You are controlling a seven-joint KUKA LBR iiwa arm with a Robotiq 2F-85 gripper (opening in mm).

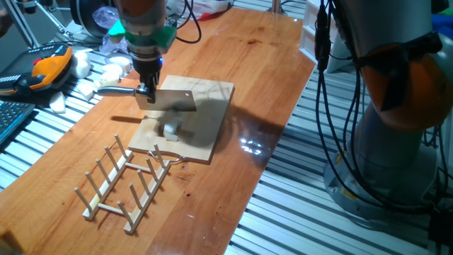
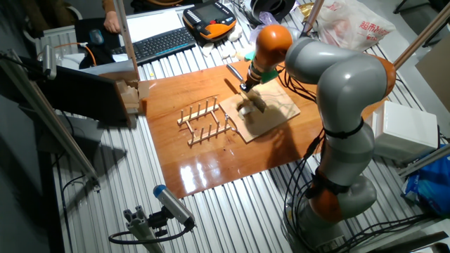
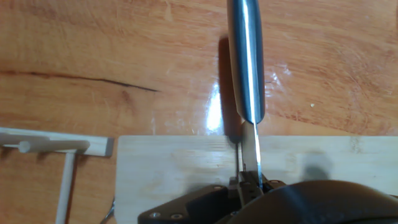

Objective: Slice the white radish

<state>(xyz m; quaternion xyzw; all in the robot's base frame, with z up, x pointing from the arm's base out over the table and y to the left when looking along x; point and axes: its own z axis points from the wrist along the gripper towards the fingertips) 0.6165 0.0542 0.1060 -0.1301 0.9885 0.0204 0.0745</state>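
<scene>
Bright overhead light, glare on the table, soft focus.

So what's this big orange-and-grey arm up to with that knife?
The arm's two-finger gripper is holding a steel cleaver by its blade, next to the metal handle, with the blade poised just above a small white radish chunk. The chunk sits on a pale wooden cutting board on the brown wooden table. Whether the blade touches the radish cannot be told. A wooden dish rack lies beside the board, and more white chunks are piled at the table's far edge.
</scene>
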